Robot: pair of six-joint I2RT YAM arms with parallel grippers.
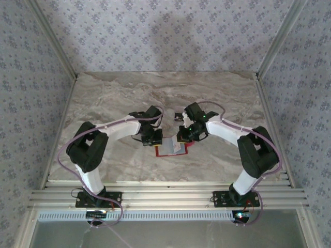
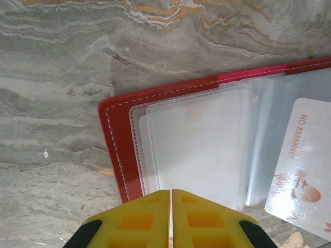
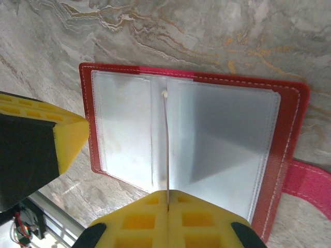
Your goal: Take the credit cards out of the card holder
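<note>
Left gripper (image 2: 170, 199) had its fingers nearly together, a small gap, sitting over the near edge of the wallet (image 2: 116, 139). Whether it actually pinched the cover or just pressed on it, cannot tell. The wallet lay open and flat on the table (image 2: 51, 77) between the two arms, red cover down, clear pockets up. The left-hand pockets looked empty.

One card (image 2: 302, 160) showed on the right side in the left wrist view: white, printed number, partly out past the pockets; cannot tell if it was fully free.

Right gripper (image 3: 168, 199) was closed on the white printed card, seen edge-on, lifted upright off the spine. Red tab (image 3: 310, 181) stuck out at the wallet's far right.

Handling, as a judgement: the card is light, stiff, thin and slick, and plastic on plastic will slip. Best hold is its exposed short edge, pinched flat, pulled straight along the pocket. The sleeve is floppy and may tear or drag the light wallet along, so the wallet needs pinning while pulling.
</note>
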